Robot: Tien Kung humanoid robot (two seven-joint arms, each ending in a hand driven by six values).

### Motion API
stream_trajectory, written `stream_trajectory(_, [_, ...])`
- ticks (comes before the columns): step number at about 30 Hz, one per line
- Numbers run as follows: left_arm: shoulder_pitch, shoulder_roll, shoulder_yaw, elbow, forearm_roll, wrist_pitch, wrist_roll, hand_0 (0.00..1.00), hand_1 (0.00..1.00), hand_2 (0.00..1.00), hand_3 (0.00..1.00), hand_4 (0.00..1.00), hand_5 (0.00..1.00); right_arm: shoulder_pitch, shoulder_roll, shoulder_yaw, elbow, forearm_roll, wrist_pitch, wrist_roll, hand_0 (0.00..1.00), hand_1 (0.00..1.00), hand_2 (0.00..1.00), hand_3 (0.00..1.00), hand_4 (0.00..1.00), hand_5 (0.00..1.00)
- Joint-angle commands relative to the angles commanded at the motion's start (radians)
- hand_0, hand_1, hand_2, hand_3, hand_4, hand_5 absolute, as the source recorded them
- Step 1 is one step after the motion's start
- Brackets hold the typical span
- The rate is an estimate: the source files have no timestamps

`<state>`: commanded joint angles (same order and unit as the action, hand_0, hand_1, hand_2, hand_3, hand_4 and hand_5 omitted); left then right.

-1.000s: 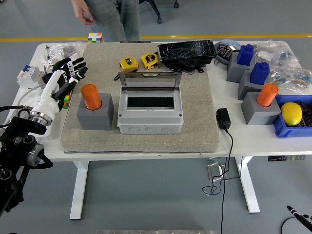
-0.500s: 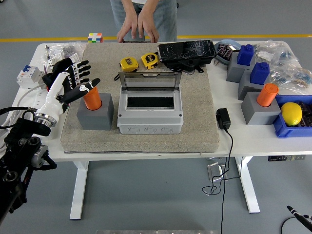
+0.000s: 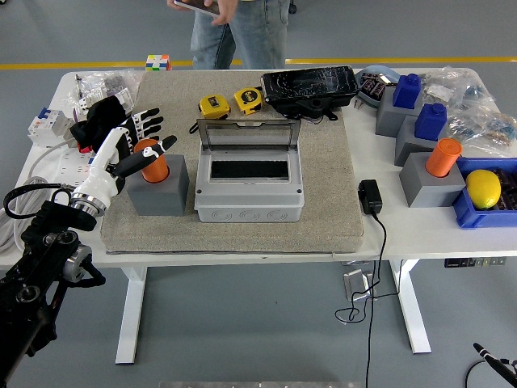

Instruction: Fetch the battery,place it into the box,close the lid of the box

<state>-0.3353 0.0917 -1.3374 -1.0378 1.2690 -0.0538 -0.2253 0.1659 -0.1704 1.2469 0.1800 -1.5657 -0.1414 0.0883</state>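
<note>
White counter [image 3: 242, 246] carries a grey-beige mat [image 3: 234, 218] across its middle, over a grey floor with a yellow line beyond. Nearest, the left arm rises from the lower left corner. Its left hand [image 3: 129, 141] sits at the mat's left edge, fingers spread, with the palm at the left side of the orange battery [image 3: 152, 159] and the thumb reaching across its near side; I cannot tell whether any finger truly presses it, and the hand has not closed around it. The battery stands upright in a grey holder block [image 3: 159, 187], just right of the hand. Beside the block to the right lies the grey box [image 3: 249, 194], its clear lid [image 3: 249, 135] raised upright at the back. A black power adapter [image 3: 370, 196] rests off the mat's right edge. Further right another orange battery [image 3: 443, 157] stands in a grey block, near a blue bin holding a lemon [image 3: 484, 187]. Behind the box lie two yellow tape measures [image 3: 231, 103] and a black tray [image 3: 309, 86]. At the far side stands a person [image 3: 234, 32].
</note>
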Motion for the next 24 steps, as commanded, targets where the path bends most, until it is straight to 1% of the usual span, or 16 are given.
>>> stream_trajectory(3, [-0.004, -0.010, 0.010, 0.017, -0.007, -0.002, -0.003, 0.831, 0.894, 0.868, 0.881, 0.998, 0.500, 0.002, 0.002, -0.007, 0.000, 0.006, 0.001, 0.000, 0.918, 0.901, 0.849, 0.951, 0.998, 0.998])
stream_trajectory(4, [-0.007, -0.011, 0.011, 0.022, -0.009, -0.001, -0.005, 0.816, 0.889, 0.861, 0.874, 0.998, 0.497, 0.003, 0.002, -0.012, 0.000, 0.010, 0.000, 0.001, 0.918, 0.899, 0.848, 0.949, 0.998, 0.998])
stream_trajectory(6, [-0.013, -0.011, 0.013, 0.029, -0.010, 0.001, -0.007, 0.816, 0.889, 0.861, 0.874, 0.998, 0.497, 0.004, 0.002, -0.017, 0.000, 0.014, 0.000, 0.001, 0.918, 0.899, 0.848, 0.949, 0.998, 0.998])
stream_trajectory(9, [-0.024, -0.004, 0.018, 0.039, -0.011, 0.010, -0.011, 0.816, 0.889, 0.861, 0.874, 0.998, 0.497, 0.004, 0.000, -0.016, 0.000, 0.012, 0.000, 0.001, 0.918, 0.899, 0.848, 0.949, 0.998, 0.998])
stream_trajectory(10, [-0.027, -0.002, 0.020, 0.041, -0.012, 0.012, -0.012, 0.806, 0.880, 0.847, 0.869, 0.998, 0.461, 0.004, -0.001, -0.016, 0.000, 0.012, 0.000, 0.001, 0.917, 0.897, 0.846, 0.949, 0.998, 0.998])
stream_trajectory(15, [-0.054, 0.011, 0.028, 0.074, -0.004, 0.030, -0.018, 0.806, 0.880, 0.847, 0.869, 0.998, 0.461, 0.003, -0.002, -0.014, 0.000, 0.008, 0.001, 0.001, 0.917, 0.897, 0.846, 0.949, 0.998, 0.998])
stream_trajectory(16, [-0.059, 0.012, 0.028, 0.082, 0.002, 0.034, -0.018, 0.795, 0.874, 0.832, 0.858, 0.998, 0.443, 0.004, -0.002, -0.019, 0.000, 0.013, 0.001, 0.001, 0.916, 0.896, 0.845, 0.949, 0.998, 0.998])
stream_trajectory(21, [-0.063, 0.011, 0.029, 0.099, 0.017, 0.041, -0.017, 0.795, 0.874, 0.832, 0.858, 0.998, 0.443, 0.006, -0.001, -0.036, 0.000, 0.029, -0.001, 0.004, 0.916, 0.896, 0.845, 0.949, 0.998, 0.998])
stream_trajectory(22, [-0.062, 0.010, 0.029, 0.099, 0.018, 0.040, -0.017, 0.772, 0.863, 0.826, 0.859, 0.998, 0.323, 0.006, -0.001, -0.034, 0.000, 0.027, -0.001, 0.004, 0.916, 0.894, 0.843, 0.947, 0.998, 0.998])
stream_trajectory(24, [-0.061, 0.007, 0.029, 0.096, 0.028, 0.042, -0.015, 0.772, 0.863, 0.826, 0.859, 0.998, 0.323, 0.005, -0.001, -0.030, 0.000, 0.024, -0.001, 0.003, 0.916, 0.894, 0.843, 0.947, 0.998, 0.998])
